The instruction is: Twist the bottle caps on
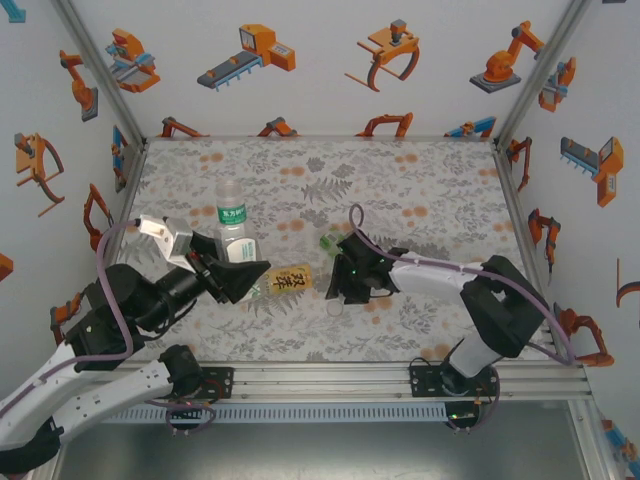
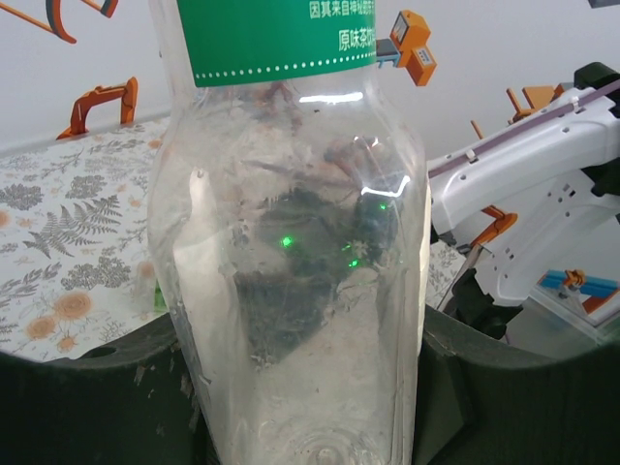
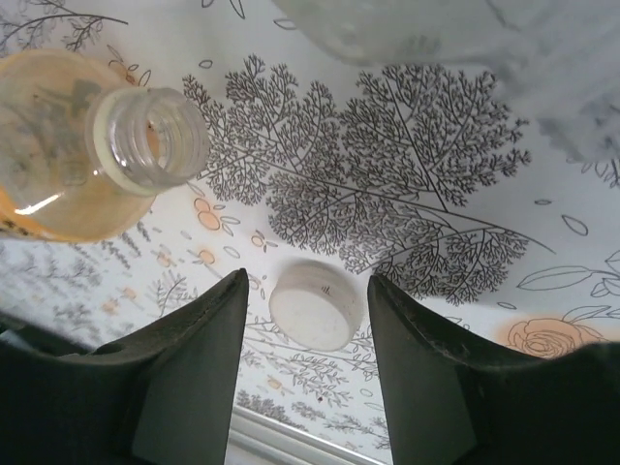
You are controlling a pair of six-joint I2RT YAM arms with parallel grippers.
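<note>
Now right claw (image 3: 306, 281) spread, fingers either side of whitish cap (image 3: 315, 305), not touching it; cap lies flat on counter (image 3: 436, 174). Risk: an off-centre close likely skids or flips it. Beyond, amber bottle (image 3: 58, 165) on its side, long axis along counter, open neck toward cap; may leak. Left claw (image 2: 295, 334) clamped on upright clear bottle (image 2: 291, 242).

On the clear bottle (image 2: 291, 291), the green label (image 2: 262, 39) carries white Chinese print; we read 原味茶. The amber bottle (image 3: 58, 184) has a yellow label (image 1: 291, 279) with dark characters, seemingly illegible.
</note>
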